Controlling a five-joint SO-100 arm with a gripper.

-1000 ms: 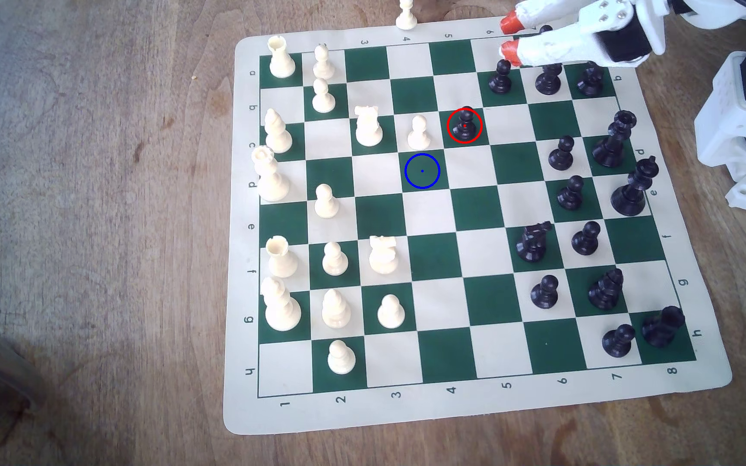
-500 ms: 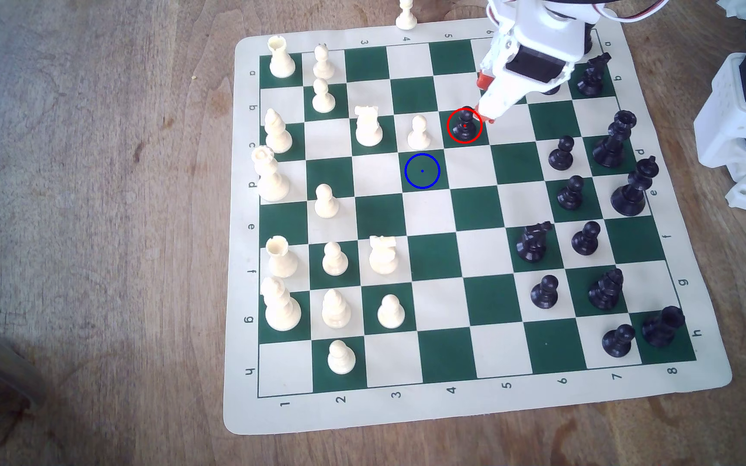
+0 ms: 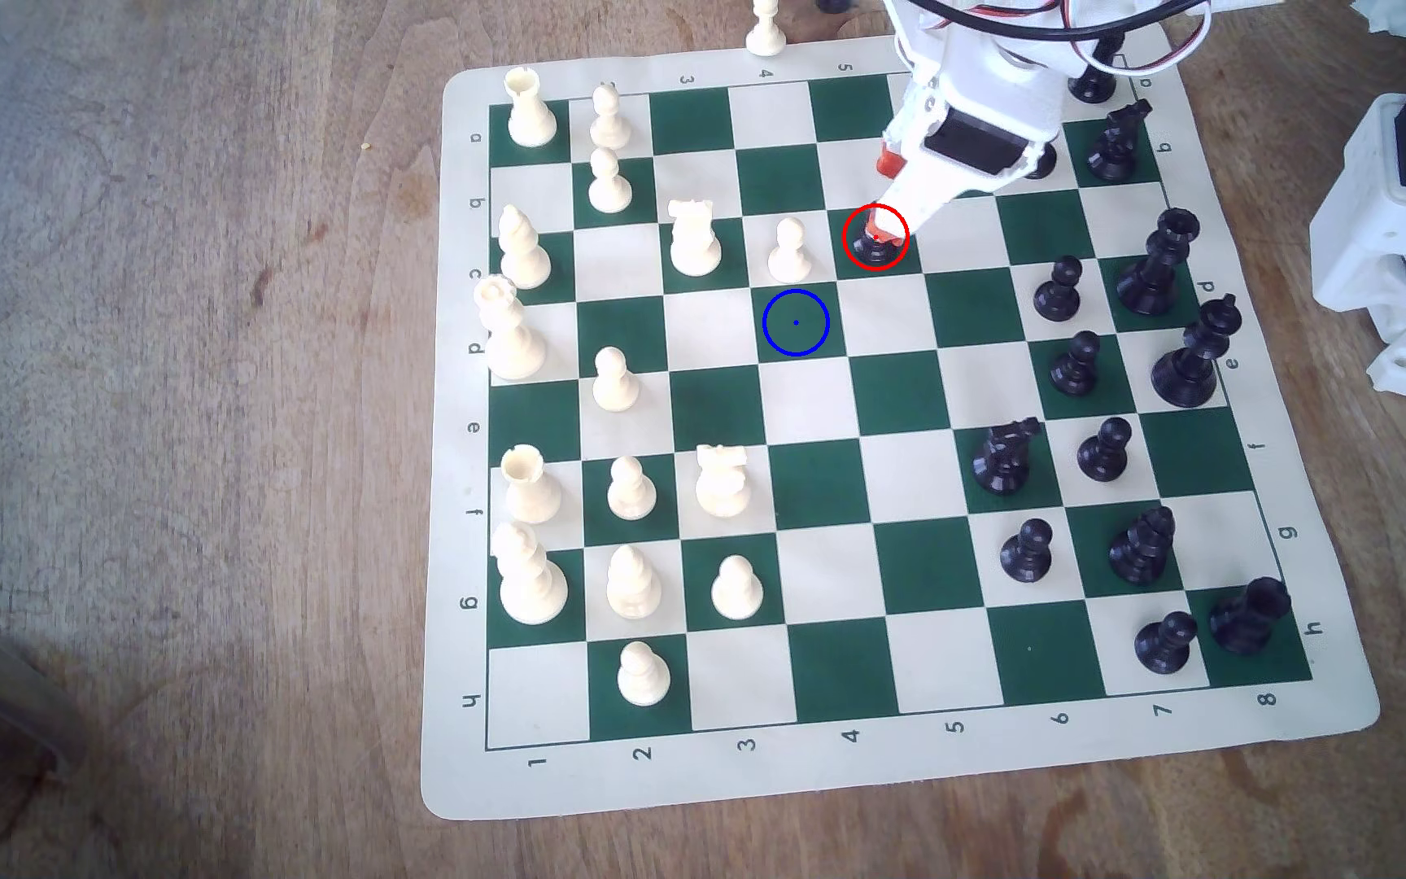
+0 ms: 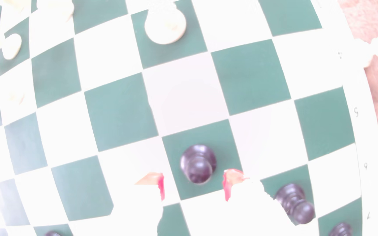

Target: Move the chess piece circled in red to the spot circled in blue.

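Wrist view: tool [image 4: 193,185] spread wide, its red fingertips [image 4: 160,186] flanking the black pawn [image 4: 198,164], not touching.

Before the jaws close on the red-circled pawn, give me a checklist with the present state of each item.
1. Jaws open: ok. In the wrist view the gripper shows its two red tips apart.
2. Black pawn between the tips: ok, its head lies in the gap, with clearance on both sides.
3. Pawn upright on its green square: ok in the exterior view.
4. Tips low enough to grip the pawn's body: cannot tell; height is not clear from either view.
5. Neighbouring white pawn clear of the jaws: ok, it stands one square to the exterior view's left.
6. Blue-ringed spot free: ok, no piece on it.
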